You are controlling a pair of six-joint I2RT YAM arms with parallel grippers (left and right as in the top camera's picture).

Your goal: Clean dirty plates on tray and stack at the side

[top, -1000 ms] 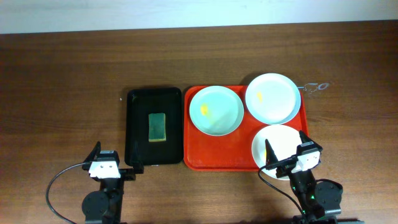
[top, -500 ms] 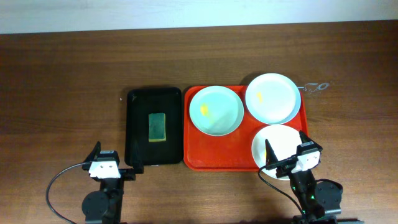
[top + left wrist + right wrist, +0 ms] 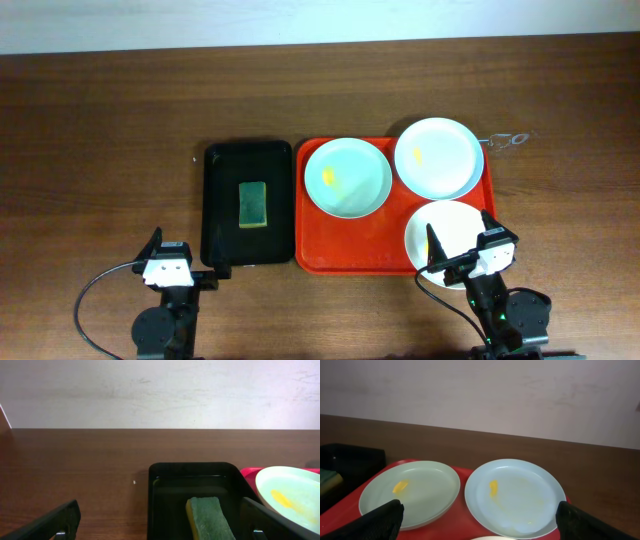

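Three dirty plates lie on the red tray [image 3: 340, 248]: a mint one at its left [image 3: 348, 177], a white one at the back right [image 3: 438, 158], and a white one at the front right [image 3: 450, 228]. Each shows a small yellow smear. My right gripper [image 3: 460, 232] hovers open over the front-right plate's near side. In the right wrist view its open gripper [image 3: 480, 525] faces the mint plate [image 3: 415, 490] and the back plate [image 3: 517, 492], holding nothing. My left gripper [image 3: 187, 252] stands open at the black tray's front left corner, empty.
A black tray [image 3: 225, 200] left of the red one holds a green-yellow sponge [image 3: 254, 204]; in the left wrist view the sponge [image 3: 210, 517] lies between the open fingers. A small metal wire piece [image 3: 505, 139] lies on the wood at the red tray's back right.
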